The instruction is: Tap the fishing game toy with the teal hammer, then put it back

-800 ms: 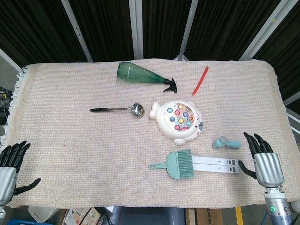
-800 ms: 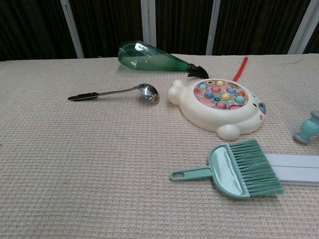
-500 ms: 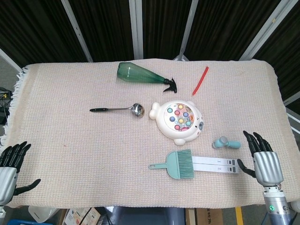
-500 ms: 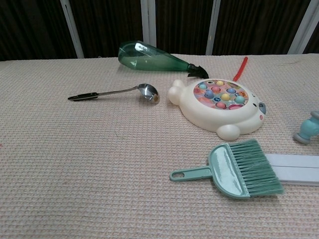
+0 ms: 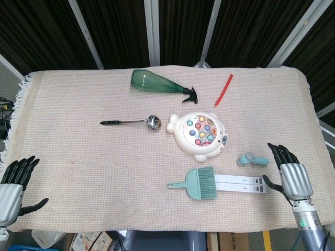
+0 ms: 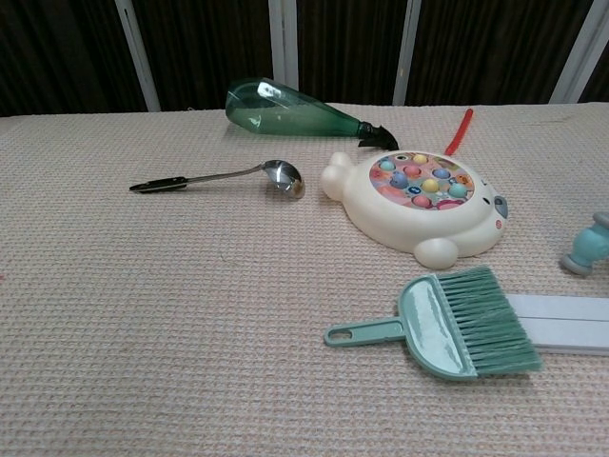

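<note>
Just beside the small teal plastic hammer (image 5: pixel 248 159), right robot hand (image 5: pixel 289 177) hovers spread, empty; left robot hand (image 5: pixel 11 189) likewise. Risk: hammer, lying low near the white ruler strip (image 5: pixel 242 182), rolls from a clumsy grasp.

Cream animal-shaped fishing game toy (image 5: pixel 198 136) mid-table; steel ladle (image 5: pixel 131 122) left of it, green plastic spray bottle (image 5: pixel 159 84) behind, teal hammer (image 5: pixel 253 159) right, teal dustpan brush (image 5: pixel 196 183) in front.
</note>
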Robot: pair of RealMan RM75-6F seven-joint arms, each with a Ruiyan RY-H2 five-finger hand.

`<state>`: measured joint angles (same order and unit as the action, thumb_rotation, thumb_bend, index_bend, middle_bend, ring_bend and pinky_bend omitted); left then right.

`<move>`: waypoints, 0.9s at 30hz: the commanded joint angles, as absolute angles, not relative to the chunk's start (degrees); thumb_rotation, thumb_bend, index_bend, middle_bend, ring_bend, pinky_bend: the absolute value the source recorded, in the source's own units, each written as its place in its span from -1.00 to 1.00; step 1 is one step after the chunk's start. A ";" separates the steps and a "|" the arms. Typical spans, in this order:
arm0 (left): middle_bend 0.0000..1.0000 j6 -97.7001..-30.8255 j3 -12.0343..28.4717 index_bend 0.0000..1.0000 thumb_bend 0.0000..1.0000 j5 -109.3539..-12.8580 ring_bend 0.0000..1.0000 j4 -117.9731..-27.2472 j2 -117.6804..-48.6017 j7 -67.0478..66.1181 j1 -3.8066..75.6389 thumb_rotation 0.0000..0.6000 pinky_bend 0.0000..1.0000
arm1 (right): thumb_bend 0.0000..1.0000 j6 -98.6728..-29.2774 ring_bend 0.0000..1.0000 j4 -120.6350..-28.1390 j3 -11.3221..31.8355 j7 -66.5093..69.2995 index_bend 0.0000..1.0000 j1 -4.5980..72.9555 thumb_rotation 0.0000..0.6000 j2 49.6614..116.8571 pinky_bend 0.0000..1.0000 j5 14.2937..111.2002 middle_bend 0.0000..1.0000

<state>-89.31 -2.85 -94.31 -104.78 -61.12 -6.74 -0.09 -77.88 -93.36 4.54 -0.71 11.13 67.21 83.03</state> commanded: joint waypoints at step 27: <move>-1.00 -86.15 -2.19 -1.00 -0.79 -93.59 -1.00 -106.10 -60.92 -7.95 1.99 1.00 -1.00 | -0.43 -54.42 -0.64 -83.10 6.06 2.47 -0.48 22.91 1.00 70.34 -0.59 72.39 -0.45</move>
